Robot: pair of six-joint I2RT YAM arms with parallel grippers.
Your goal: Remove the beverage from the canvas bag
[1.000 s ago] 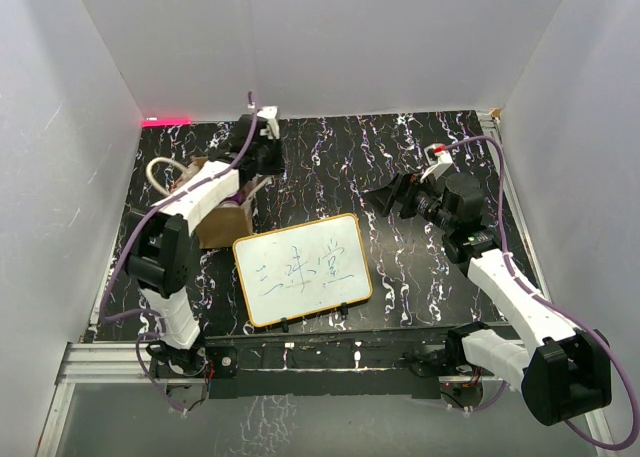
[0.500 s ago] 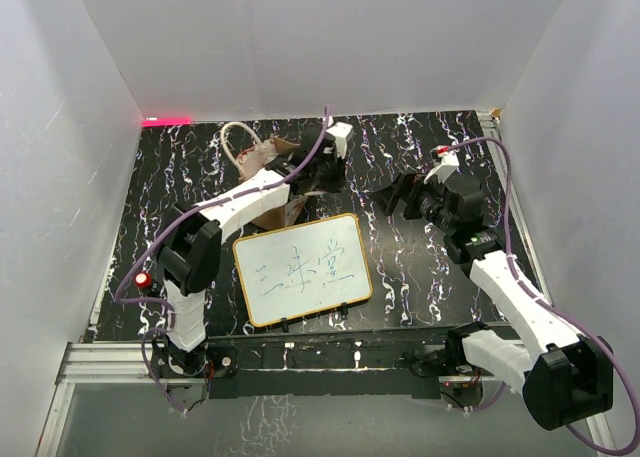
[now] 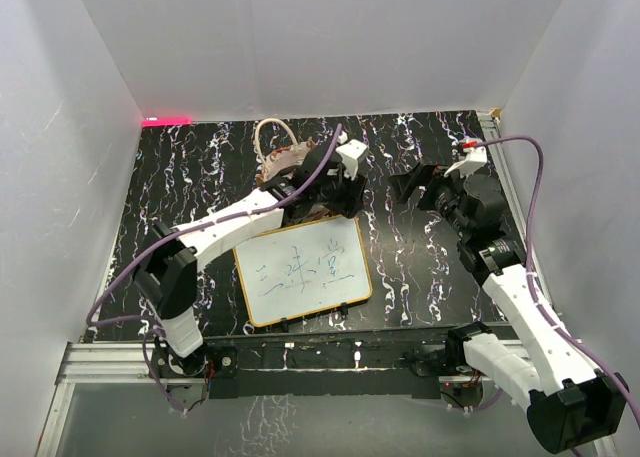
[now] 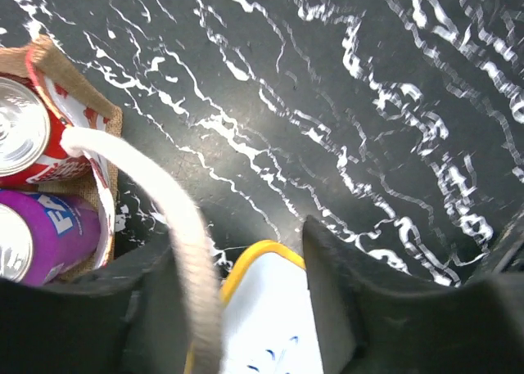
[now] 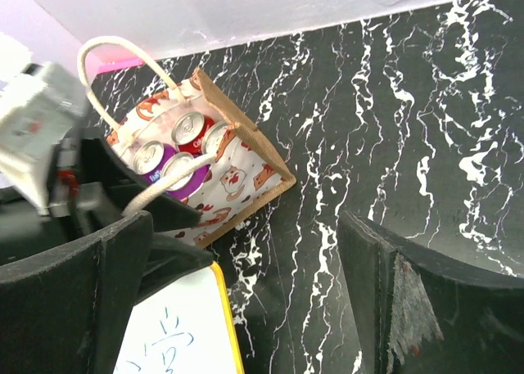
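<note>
The canvas bag stands at the back middle of the table, with its near cream handle drooping toward my left gripper. That handle runs slack along the left finger of the left gripper, whose jaws stand open over the whiteboard corner. Beverage cans sit upright inside the bag: a red one and a purple one at the near side, several in all. To the right of the bag, my right gripper hangs open and holds nothing.
A wood-framed whiteboard with blue writing lies flat in front of the bag, its upper edge under the left gripper. White walls enclose the black marbled table on three sides. The bag's far handle loops upward toward the back wall.
The left arm swept right and carried the bag from the left side to the back middle. Its jaws have since opened off the handle. The right gripper drew back and rose slightly.
</note>
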